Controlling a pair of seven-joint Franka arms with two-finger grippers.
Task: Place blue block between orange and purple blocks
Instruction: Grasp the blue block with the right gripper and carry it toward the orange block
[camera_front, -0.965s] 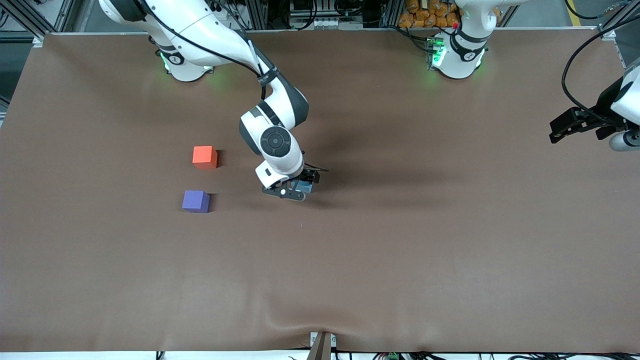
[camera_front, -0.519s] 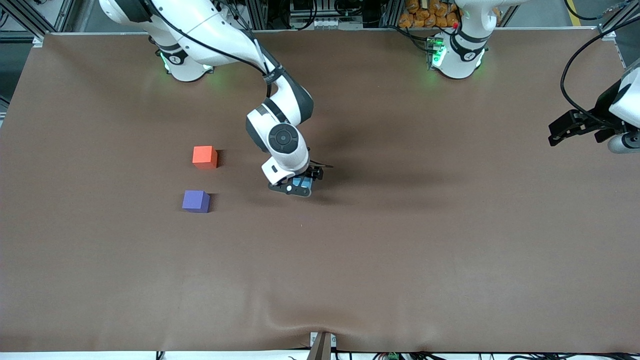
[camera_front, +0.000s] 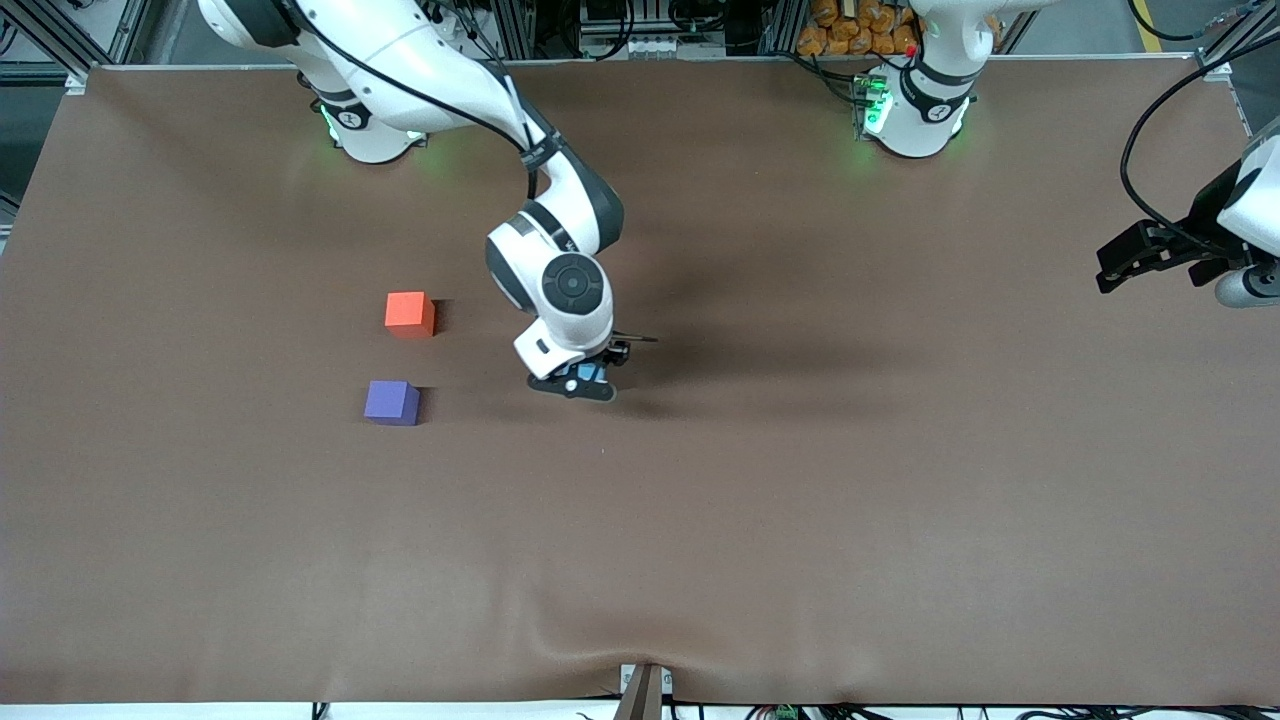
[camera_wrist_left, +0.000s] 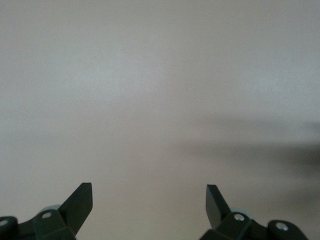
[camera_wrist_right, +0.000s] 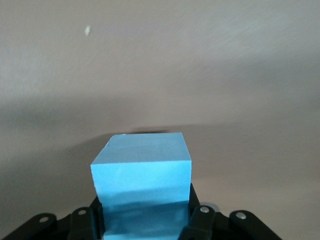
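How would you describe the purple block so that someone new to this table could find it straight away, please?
On the brown table, look toward the right arm's end, where two small cubes sit apart from each other. The purple block is the one nearer the front camera, with the orange block farther from it. Its dark violet colour sets it apart from that bright orange cube and from the blue block held in the right gripper.
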